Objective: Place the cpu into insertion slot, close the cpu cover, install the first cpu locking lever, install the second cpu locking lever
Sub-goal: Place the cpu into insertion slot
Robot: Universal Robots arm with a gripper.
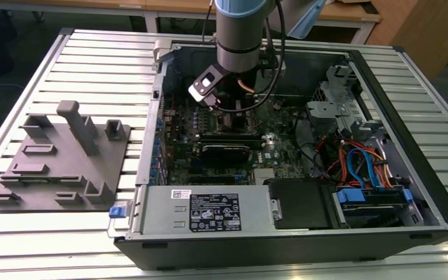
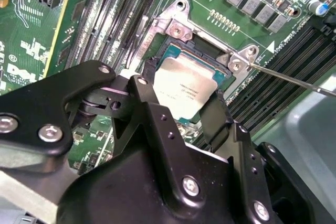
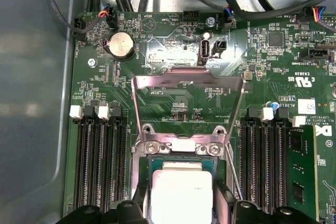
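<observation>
cpu: in insertion slot | rel. gripper: directly under

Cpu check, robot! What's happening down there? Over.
Report: gripper down at the cpu. It lies in the insertion slot. The cpu cover is flipped open, not closed yet. No blockage seen. Over.

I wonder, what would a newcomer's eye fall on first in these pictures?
In the exterior view, the grey robot arm reaching into the open black computer case stands out. In both wrist views, the small square silver-topped cpu lies at the black-rimmed insertion slot with the black gripper close around it; the first wrist view shows the thin silver cpu cover frame standing open.
</observation>
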